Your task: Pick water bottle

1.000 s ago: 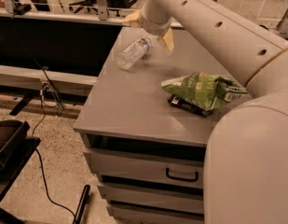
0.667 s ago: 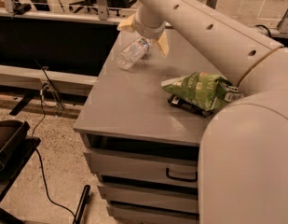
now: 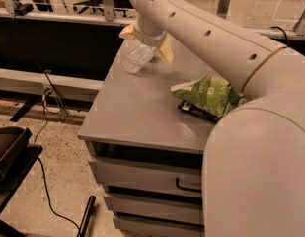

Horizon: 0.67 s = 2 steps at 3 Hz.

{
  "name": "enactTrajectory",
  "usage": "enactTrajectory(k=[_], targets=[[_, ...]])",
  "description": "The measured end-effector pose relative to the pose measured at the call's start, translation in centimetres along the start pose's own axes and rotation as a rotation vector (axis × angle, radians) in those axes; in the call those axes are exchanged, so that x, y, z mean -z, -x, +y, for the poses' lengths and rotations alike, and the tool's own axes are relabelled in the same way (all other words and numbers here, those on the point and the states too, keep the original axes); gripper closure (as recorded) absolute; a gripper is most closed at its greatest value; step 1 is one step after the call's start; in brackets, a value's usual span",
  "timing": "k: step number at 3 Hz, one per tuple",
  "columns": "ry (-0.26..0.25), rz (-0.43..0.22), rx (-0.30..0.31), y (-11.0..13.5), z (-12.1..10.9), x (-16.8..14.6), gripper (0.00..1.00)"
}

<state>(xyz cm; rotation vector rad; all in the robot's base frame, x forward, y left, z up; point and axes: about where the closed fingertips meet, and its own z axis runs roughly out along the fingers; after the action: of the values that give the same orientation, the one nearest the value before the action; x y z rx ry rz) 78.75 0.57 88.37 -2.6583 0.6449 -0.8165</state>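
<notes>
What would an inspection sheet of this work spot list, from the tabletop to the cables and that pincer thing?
Surface: grey cabinet top, with drawers beneath it.
Job's things: small clear ribbed plastic water bottle, lying on its side near the far left corner.
Clutter: crumpled green snack bag on the right side, resting on a flat dark packet.
Grippers: pincer over the bottle, its pale yellow fingers spread to either side of it, not closed.
Cables: thin black cable trailing across the speckled floor at left.
Surroundings: black tray at the left edge; a dark low wall behind the cabinet.
</notes>
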Motion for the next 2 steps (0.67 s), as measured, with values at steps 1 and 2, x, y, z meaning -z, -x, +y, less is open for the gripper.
enactTrajectory(k=[1, 2], targets=[[0.004, -0.004, -0.009, 0.82, -0.06, -0.78, 0.20], [0.010, -0.004, -0.011, 1.32, 0.16, -1.29, 0.43]])
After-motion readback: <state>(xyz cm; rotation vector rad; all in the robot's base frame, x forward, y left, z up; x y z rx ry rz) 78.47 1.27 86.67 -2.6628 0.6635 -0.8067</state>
